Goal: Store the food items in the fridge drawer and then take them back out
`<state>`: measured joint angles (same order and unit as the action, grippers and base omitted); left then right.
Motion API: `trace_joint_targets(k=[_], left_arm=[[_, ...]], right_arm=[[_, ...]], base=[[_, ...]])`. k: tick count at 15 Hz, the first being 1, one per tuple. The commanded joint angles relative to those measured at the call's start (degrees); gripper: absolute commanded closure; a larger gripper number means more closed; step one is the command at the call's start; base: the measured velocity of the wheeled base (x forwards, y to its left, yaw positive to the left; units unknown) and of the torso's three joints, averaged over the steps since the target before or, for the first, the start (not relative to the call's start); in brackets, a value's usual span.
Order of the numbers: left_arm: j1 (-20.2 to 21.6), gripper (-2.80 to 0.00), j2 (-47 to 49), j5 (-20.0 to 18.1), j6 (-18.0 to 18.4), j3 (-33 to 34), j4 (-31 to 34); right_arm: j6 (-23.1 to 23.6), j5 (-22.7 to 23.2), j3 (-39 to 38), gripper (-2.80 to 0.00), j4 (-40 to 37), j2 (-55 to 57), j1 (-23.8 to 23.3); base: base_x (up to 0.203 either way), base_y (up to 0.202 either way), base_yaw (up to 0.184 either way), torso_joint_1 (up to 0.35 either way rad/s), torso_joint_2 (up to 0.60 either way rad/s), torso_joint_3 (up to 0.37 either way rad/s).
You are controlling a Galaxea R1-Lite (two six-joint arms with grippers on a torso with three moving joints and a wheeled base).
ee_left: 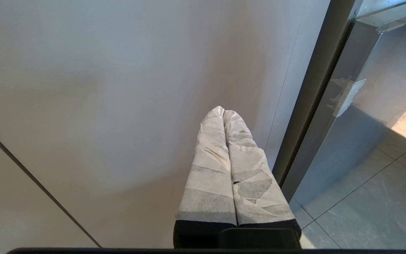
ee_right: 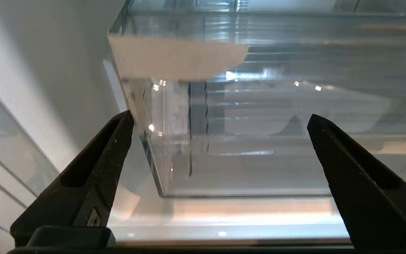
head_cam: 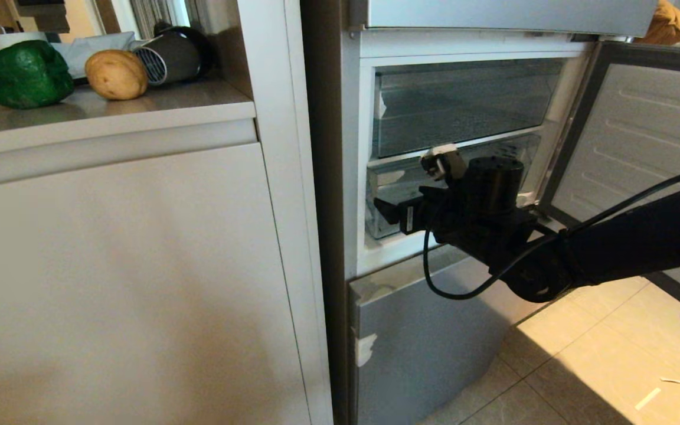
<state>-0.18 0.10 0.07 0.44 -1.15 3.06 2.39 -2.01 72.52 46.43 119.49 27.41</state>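
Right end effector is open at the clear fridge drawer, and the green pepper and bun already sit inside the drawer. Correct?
Not quite. The head view shows the green pepper and bun on the counter. The right end effector is open at the fridge drawer.

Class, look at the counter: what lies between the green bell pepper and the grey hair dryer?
In the head view, the tan bun-like lump sits between the green bell pepper and the hair dryer.

A pale grey stone-look counter (head_cam: 139, 103) carries three things near its front edge: a glossy dark-green bell pepper (head_cam: 26, 74) at the left, a round tan-brown bun-like lump (head_cam: 116, 74) beside it, then a grey ribbed-nozzle hair dryer (head_cam: 169, 55) lying just right of the lump.
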Motion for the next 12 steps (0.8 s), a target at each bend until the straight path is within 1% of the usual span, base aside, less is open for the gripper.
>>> trace_joint_targets(k=[1,10,11,12], left_arm=[[0.01,0.00,-0.01,0.01,0.00,0.00,0.02],[0.01,0.00,-0.01,0.01,0.00,0.00,0.02],[0.01,0.00,-0.01,0.01,0.00,0.00,0.02],[0.01,0.00,-0.01,0.01,0.00,0.00,0.02]], right_arm=[[0.19,0.08,0.35,-2.80,0.24,0.20,0.79],[0.31,0.08,1.98,-2.80,0.24,1.07,0.88],[0.25,0.08,2.36,0.00,0.24,1.11,1.15],[0.27,0.08,2.62,0.00,0.24,1.27,1.15]], base=[[0.000,0.000,0.000,0.000,0.00,0.000],[0.000,0.000,0.000,0.000,0.00,0.000],[0.000,0.000,0.000,0.000,0.00,0.000],[0.000,0.000,0.000,0.000,0.00,0.000]])
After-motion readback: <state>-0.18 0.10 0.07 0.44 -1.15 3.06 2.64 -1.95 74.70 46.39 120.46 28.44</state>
